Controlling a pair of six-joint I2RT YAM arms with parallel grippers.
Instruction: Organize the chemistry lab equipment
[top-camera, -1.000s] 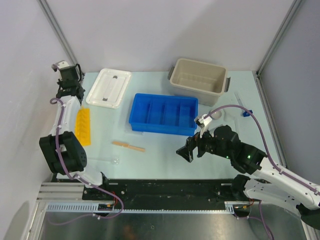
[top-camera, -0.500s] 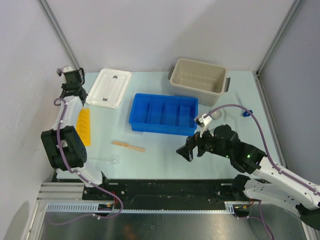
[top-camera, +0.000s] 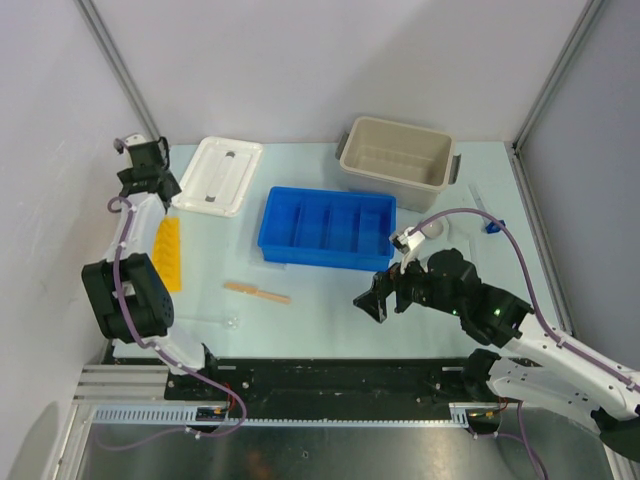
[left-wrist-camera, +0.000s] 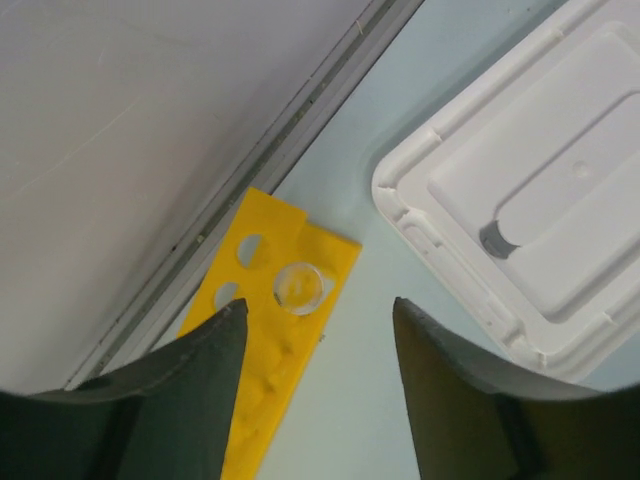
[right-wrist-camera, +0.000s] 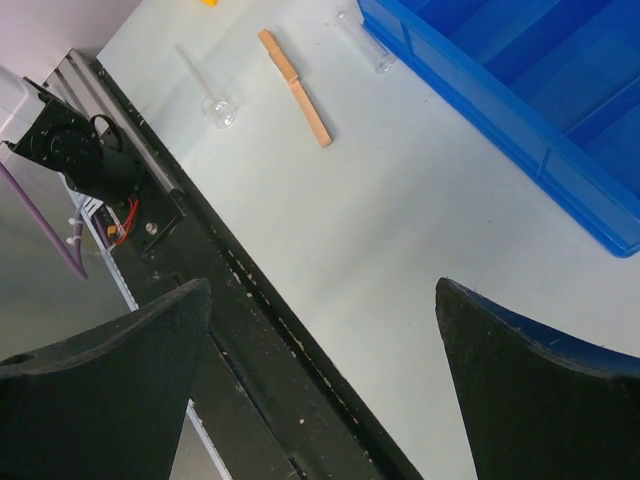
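A tan wooden stick (top-camera: 257, 291) lies on the table in front of the blue tray; it also shows in the right wrist view (right-wrist-camera: 295, 87). A small clear glass tube (top-camera: 225, 320) lies near the front edge and shows in the right wrist view (right-wrist-camera: 215, 95). Another clear tube (right-wrist-camera: 365, 40) lies against the tray's near wall. A clear tube (left-wrist-camera: 300, 287) stands in a yellow rack (left-wrist-camera: 270, 330). My left gripper (top-camera: 152, 180) is open and empty above the rack's far end (left-wrist-camera: 318, 310). My right gripper (top-camera: 372, 300) is open and empty above the front table (right-wrist-camera: 322, 290).
The blue divided tray (top-camera: 328, 228) sits mid-table. A beige tub (top-camera: 397, 150) stands behind it, and its white lid (top-camera: 218, 175) lies at the back left, close to my left gripper. A small white dish (top-camera: 432, 229) and a blue piece (top-camera: 493, 226) lie at the right.
My left gripper has shifted a little to the right, toward the white lid. The right arm and the objects have not moved.
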